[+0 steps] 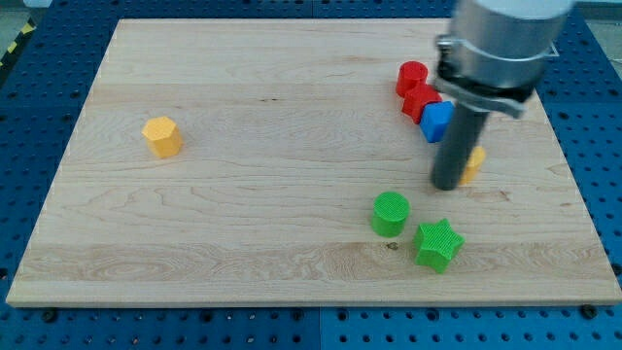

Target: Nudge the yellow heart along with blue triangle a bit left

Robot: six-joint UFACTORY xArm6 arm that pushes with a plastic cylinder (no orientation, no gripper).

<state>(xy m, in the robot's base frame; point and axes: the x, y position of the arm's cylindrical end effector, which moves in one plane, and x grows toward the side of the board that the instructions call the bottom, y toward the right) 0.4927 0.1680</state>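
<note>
Taking the green star at the view's bottom as the landmark, the green cylinder sits just to its left and a little above, the two close but apparently not touching; neither belongs to the job, and both lie below the line the push should follow, so they look unlikely to be disturbed. Above the green star, somewhat toward the view's right, my tip rests on the wooden board, the dark rod rising from it and hiding much of what lies behind. There are no jaws on this arm, only the rod, so nothing is spread, pressed together or pinched. Peeking out at the rod's right edge is the yellow heart, its shape mostly covered; my tip appears to be on its left side or in front of it, which I judge the wrong side for a leftward nudge, so the tip probably needs to come round to the heart's right. Further above the green star, the blue triangle stands just up and left of the rod, touching or nearly touching the lower of two red blocks stacked diagonally beyond it. Far to the left of the green star, well apart from everything, sits a yellow hexagonal block.
</note>
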